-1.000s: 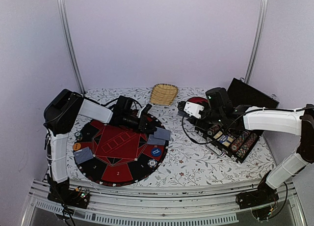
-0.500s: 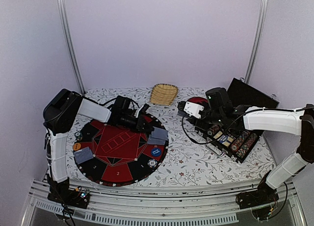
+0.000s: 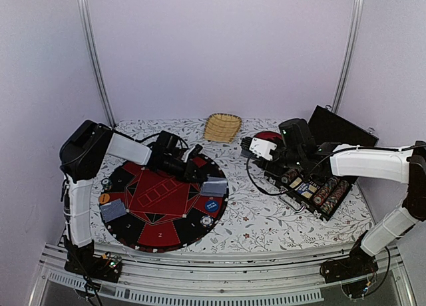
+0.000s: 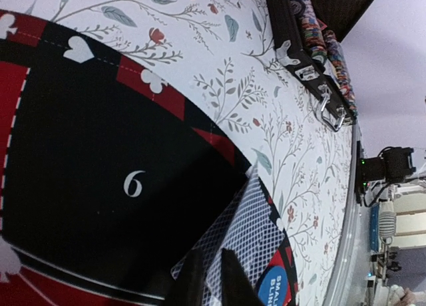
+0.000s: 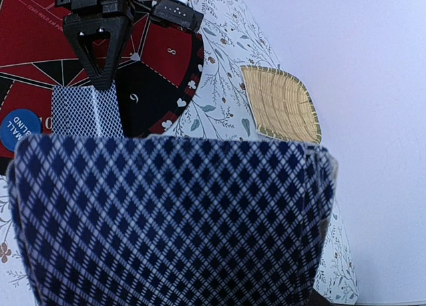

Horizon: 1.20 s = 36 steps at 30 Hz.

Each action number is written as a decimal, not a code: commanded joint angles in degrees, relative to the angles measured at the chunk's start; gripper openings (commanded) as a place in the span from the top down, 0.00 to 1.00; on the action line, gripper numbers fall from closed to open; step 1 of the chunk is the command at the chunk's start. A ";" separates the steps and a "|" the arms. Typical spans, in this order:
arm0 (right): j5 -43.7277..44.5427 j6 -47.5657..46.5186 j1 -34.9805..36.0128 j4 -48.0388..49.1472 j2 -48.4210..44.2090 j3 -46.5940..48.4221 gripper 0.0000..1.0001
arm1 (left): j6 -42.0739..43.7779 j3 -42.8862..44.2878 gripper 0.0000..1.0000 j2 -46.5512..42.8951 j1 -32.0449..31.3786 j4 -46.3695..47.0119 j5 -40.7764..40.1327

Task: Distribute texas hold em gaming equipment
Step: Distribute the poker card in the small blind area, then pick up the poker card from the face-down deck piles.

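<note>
A round red-and-black poker mat [image 3: 160,209] lies at the left. Two blue-backed cards [image 3: 213,186] lie on its right rim by seat 6, one still tilted up off the other, next to the blue small-blind button [image 3: 212,204]. My left gripper [image 3: 197,168] hovers over their far edge. Its fingertips [image 4: 234,279] stand a narrow gap apart, open, with the cards [image 4: 266,233] showing through beneath. My right gripper [image 3: 257,148] is shut on a deck of cards [image 5: 173,219], held up above the table; the deck hides the fingers. Another card pair [image 3: 112,209] lies on the mat's left.
An open black chip case [image 3: 313,189] with rows of chips sits under the right arm. A straw basket [image 3: 221,127] and a dark-red plate [image 3: 267,136] are at the back. An orange chip [image 3: 104,198] and a striped chip [image 3: 207,220] lie on the mat's rim.
The upper card at seat 6 has come down but is still tilted, and my left gripper's jaws have parted slightly. The right arm has not moved.
</note>
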 commanded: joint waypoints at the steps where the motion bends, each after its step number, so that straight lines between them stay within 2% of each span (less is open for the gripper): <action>1: -0.79 0.53 0.23 -0.44 -1.75 1.62 0.52 | 2.50 1.72 0.80 0.37 0.47 -3.80 -1.81; 9: -0.55 0.47 1.01 -1.12 -1.66 2.16 0.52 | 2.12 2.91 0.61 -4.29 0.47 -6.18 -6.36; 14: 0.43 0.20 2.29 -1.37 -1.42 2.43 0.52 | 0.27 0.04 0.46 -14.01 0.03 -3.68 -11.95; 18: 0.58 0.14 3.72 -1.28 -0.91 2.82 0.52 | -0.21 -0.57 0.22 -19.86 -3.13 -1.16 -10.10; 21: 0.54 0.15 4.98 -1.24 -0.13 3.56 0.52 | -0.31 1.49 0.12 -20.32 -6.33 -1.10 -4.10; 25: -0.33 0.31 6.22 -0.84 0.54 4.54 0.52 | -2.11 2.32 0.10 -20.13 -8.54 0.99 1.46; 36: -1.85 0.27 8.34 -0.03 3.23 6.22 0.52 | -8.29 1.47 0.11 -17.90 -8.49 9.96 5.35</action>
